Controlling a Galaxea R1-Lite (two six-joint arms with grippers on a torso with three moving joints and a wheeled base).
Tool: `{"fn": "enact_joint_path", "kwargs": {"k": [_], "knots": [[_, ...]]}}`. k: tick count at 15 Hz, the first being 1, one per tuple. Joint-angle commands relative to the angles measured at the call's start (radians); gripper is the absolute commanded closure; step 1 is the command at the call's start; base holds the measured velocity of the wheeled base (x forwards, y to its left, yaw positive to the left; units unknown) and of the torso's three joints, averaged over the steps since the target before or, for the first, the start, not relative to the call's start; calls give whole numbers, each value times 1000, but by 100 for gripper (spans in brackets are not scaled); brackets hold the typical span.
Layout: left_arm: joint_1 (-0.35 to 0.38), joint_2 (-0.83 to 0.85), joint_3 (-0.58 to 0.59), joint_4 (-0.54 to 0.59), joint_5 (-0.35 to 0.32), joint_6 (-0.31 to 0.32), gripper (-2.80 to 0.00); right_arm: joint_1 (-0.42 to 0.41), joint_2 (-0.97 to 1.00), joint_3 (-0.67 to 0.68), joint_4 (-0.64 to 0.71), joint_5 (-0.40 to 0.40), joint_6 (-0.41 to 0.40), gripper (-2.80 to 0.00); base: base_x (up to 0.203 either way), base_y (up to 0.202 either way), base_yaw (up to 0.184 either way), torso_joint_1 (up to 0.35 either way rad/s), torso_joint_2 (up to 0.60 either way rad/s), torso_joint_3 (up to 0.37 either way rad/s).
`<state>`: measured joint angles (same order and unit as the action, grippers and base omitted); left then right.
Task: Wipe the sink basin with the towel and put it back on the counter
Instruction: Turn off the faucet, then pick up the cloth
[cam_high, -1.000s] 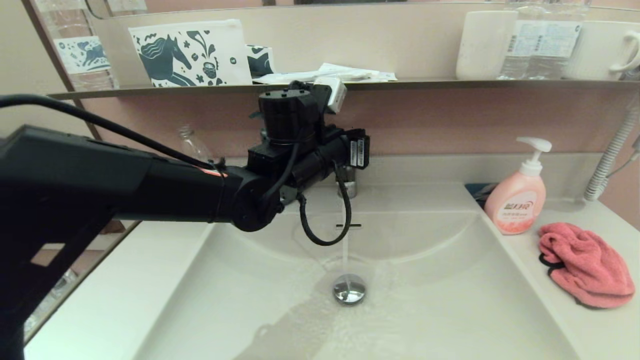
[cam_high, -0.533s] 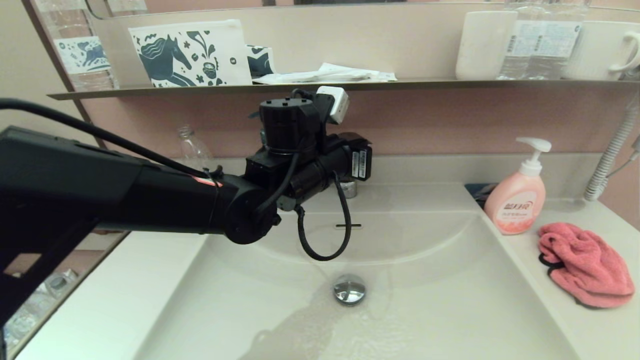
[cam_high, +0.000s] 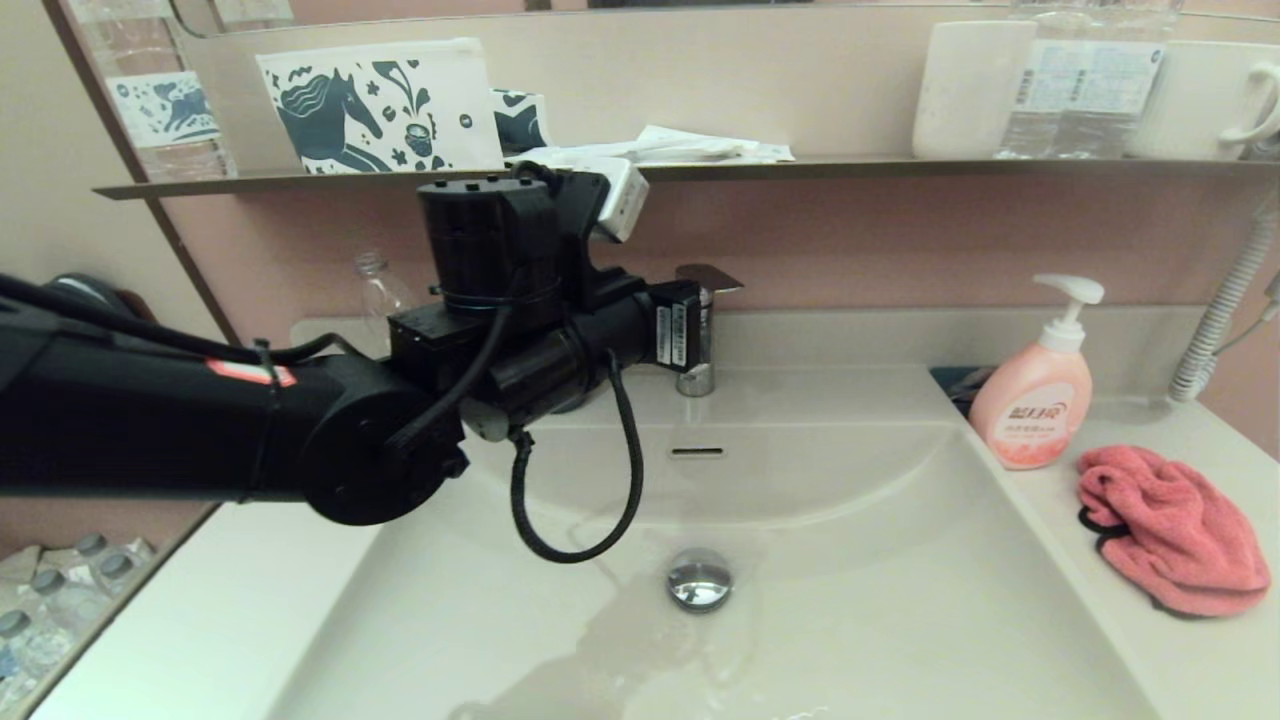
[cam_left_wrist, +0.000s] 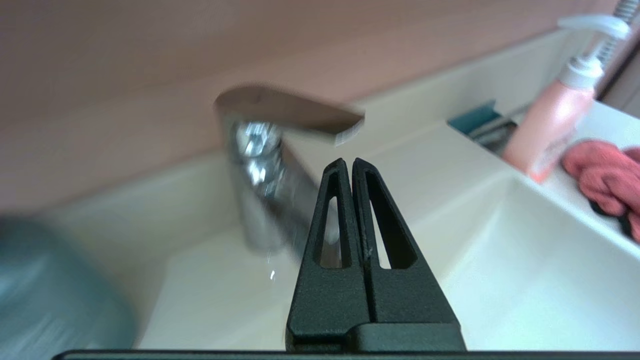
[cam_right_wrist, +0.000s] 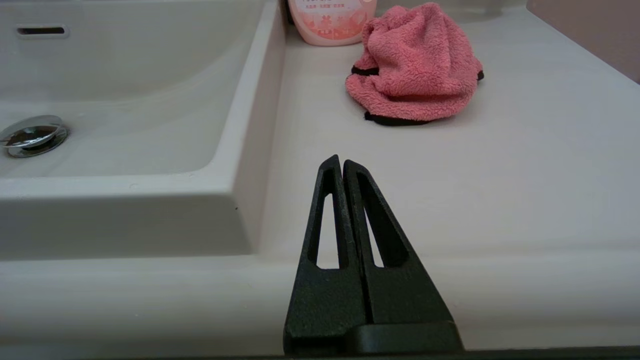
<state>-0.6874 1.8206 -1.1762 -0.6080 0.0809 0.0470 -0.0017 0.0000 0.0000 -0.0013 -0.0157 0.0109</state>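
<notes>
The cream-white sink basin is wet around its chrome drain plug; the overflow slot sits above it. The coral-pink towel lies bunched on the counter to the basin's right, beside the soap bottle, with nothing touching it. My left arm reaches across the basin's back left. Its gripper is shut and empty, just short of the chrome faucet. My right gripper is shut and empty, low by the counter's front edge, with the towel ahead of it.
A pink soap bottle stands at the basin's back right corner. The thin metal shelf above holds a horse-print pouch, papers, cups and a water bottle. A ribbed hose hangs at far right. A clear bottle stands behind my left arm.
The water stream from the faucet has stopped. My left arm has drawn back to the left, away from the faucet, uncovering its lever. The towel has not moved.
</notes>
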Motion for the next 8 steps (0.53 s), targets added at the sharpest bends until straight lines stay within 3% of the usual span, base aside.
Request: {"fn": "enact_joint_path", "kwargs": {"k": [1,8], "knots": [[0,-131,124,-7,3,-2,0,0,0,0,0,-1,0,0,0,0,0,0,0,0],[30,-416,503,-84,34,-15,0,0,0,0,0,0,0,0,0,0,0,0,0,0]]}}
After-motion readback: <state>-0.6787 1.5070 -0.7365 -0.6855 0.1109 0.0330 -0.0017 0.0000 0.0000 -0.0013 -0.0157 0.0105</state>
